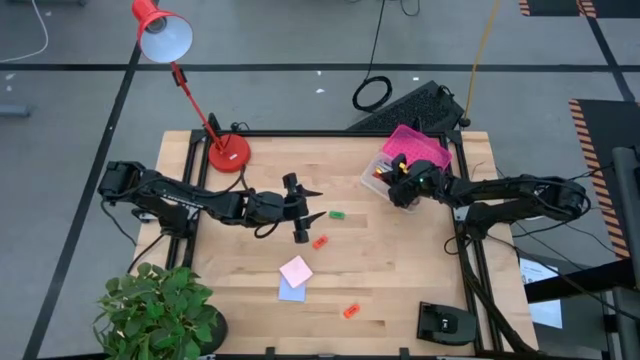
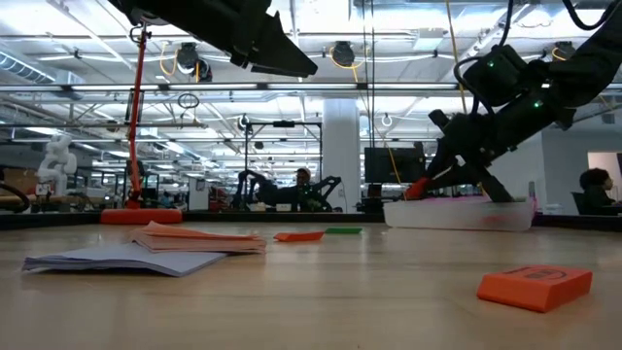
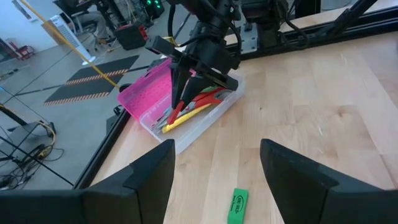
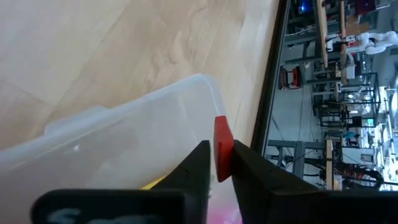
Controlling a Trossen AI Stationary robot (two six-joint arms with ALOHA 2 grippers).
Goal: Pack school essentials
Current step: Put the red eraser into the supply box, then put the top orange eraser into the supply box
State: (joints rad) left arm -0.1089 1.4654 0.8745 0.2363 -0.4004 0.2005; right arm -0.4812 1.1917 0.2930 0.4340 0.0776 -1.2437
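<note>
The right gripper (image 4: 215,163), jaws clamped on a red eraser (image 4: 221,146), hangs directly over the clear box (image 1: 400,178) near the surface's far right corner; the left gripper (image 1: 312,207) waits mid-surface, jaws apart.

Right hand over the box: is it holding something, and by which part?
Yes: the right hand pinches a small red eraser by its flat sides, above the clear box.

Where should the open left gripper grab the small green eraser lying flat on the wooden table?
Take the small green eraser across its short width, at mid-length, coming straight down from above. It lies flat on the wooden table as a low bar with open space around it, so its long sides are free for the fingers. The left gripper hovers open beside it. A side approach would likely just push it.
</note>
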